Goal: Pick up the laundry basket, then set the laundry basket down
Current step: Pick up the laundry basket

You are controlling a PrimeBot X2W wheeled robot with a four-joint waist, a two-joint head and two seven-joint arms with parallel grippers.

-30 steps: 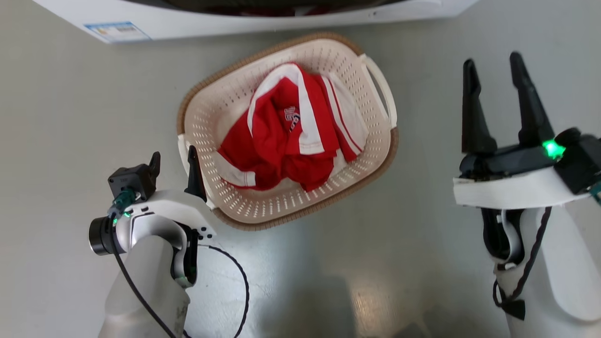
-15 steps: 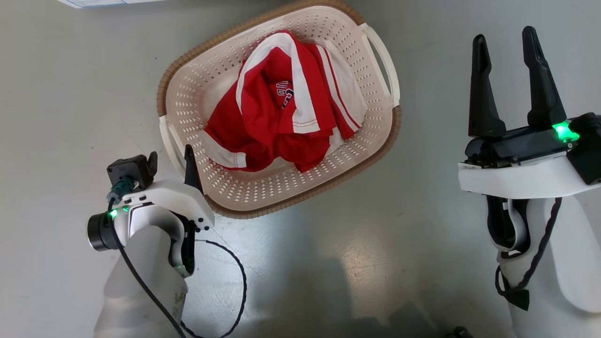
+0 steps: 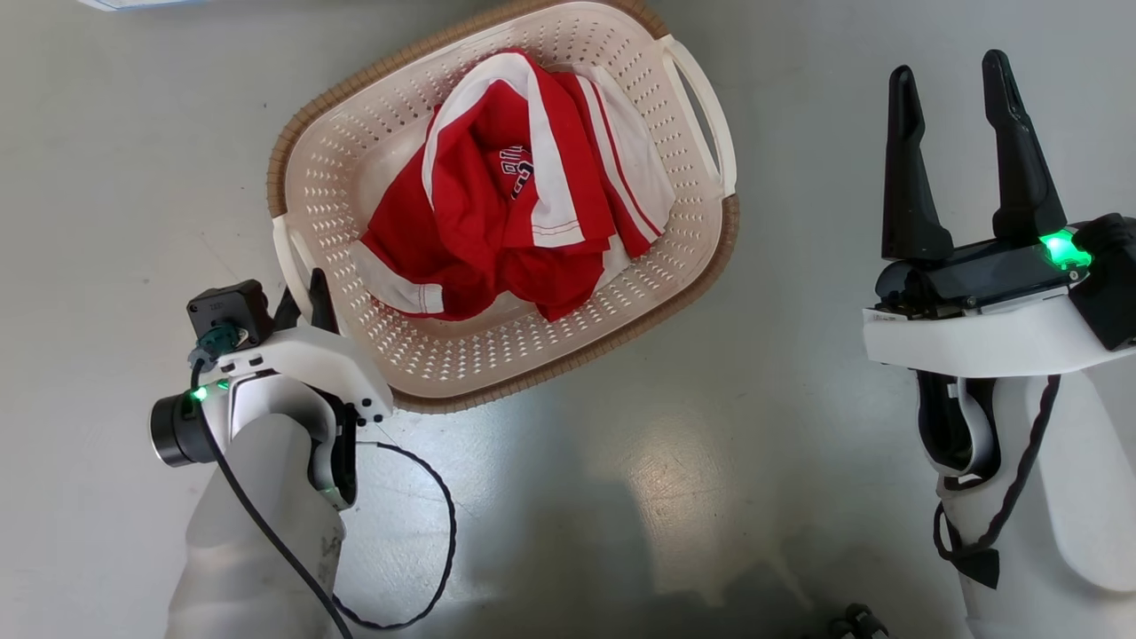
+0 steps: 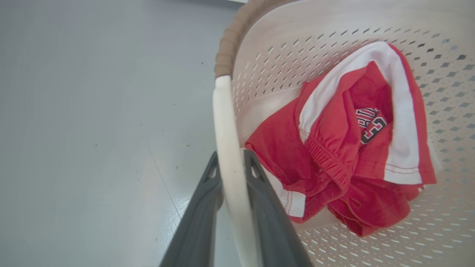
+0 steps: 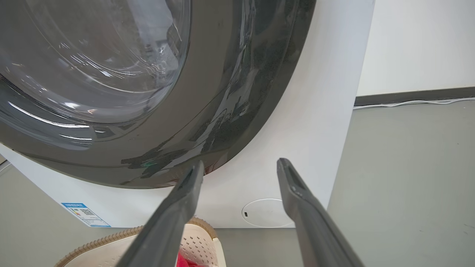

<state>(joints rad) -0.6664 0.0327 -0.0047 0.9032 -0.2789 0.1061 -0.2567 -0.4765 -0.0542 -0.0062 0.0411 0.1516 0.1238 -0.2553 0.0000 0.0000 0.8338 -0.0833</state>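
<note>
Laundry basket at 12 o'clock in head view, grey floor around it, red-and-white garment inside. Left gripper at the basket's 8 o'clock: fingers pinch the white loop handle, one on each side. Right gripper at the basket's 3 o'clock, well apart, fingers spread, holding nothing; washing machine ahead of it.

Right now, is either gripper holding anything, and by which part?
The left gripper clamps the laundry basket by its white loop handle; the right gripper is open, empty.
</note>
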